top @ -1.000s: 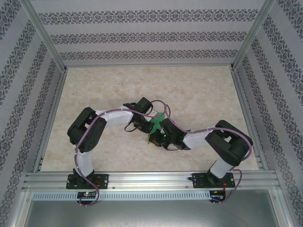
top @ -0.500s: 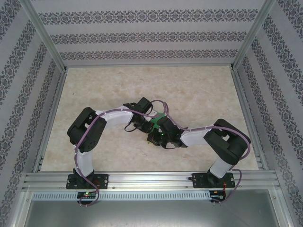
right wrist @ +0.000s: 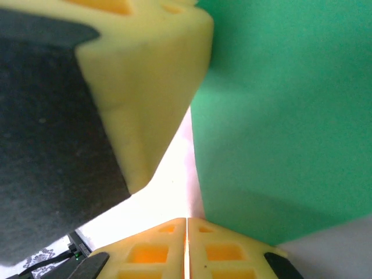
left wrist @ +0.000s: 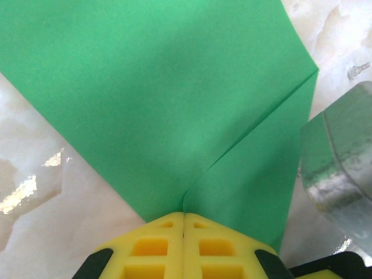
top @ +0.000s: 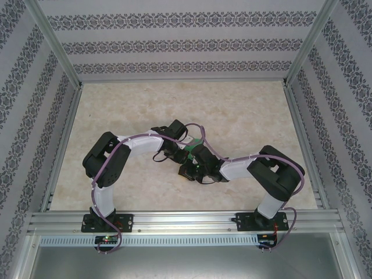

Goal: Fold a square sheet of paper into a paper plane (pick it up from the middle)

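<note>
Patterned walls (top: 174, 43), seemingly marbled table (top: 232, 110)

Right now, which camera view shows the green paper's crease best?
Left wrist: the green paper spreads wide, its diagonal crease plain. Right wrist shows a flat green patch; top external, a sliver between the arms.

Left arm (top: 110, 160) and right arm (top: 273, 174) bend inward above the square sheet of paper (left wrist: 145, 87); left end effector (left wrist: 183, 218) is closed and right end effector (right wrist: 186, 224) is slightly open.

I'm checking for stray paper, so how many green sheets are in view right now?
1. The green sheet sits mid-table, pinched in the left gripper, beside the right gripper; the arms could hide another.
</note>
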Controlling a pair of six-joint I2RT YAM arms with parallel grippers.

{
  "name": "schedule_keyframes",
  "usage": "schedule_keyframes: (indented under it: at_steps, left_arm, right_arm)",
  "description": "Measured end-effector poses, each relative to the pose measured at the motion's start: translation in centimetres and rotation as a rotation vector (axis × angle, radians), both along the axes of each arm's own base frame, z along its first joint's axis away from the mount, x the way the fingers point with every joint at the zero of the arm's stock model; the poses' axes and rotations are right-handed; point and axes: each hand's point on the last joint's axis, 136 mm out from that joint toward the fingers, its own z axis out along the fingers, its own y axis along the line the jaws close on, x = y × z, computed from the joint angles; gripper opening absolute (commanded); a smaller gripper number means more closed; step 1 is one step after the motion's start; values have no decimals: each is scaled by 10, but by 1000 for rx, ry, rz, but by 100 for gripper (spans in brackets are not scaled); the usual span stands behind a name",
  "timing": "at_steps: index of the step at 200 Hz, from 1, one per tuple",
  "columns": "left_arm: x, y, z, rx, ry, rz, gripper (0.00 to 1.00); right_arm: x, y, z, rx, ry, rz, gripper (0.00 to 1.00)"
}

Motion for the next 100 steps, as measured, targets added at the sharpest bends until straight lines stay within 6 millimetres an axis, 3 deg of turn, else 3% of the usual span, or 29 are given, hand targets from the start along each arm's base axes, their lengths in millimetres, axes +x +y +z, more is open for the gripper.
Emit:
schedule_keyframes:
  at_steps: [29, 56, 80, 100]
  left_arm:
    - [-1, 1, 1, 1, 1, 4, 13]
    - [-3, 7, 5, 25, 10, 23, 26]
    - [-2, 9, 23, 23, -9, 35, 31]
    - [5, 7, 48, 0, -64, 42, 31]
  right_arm:
    - [12, -23, 24, -5, -57, -44, 21]
    - [40, -62, 54, 8, -152, -144, 29]
    - [61, -102, 53, -24, -174, -237, 32]
    - [66, -118, 47, -53, -164, -255, 34]
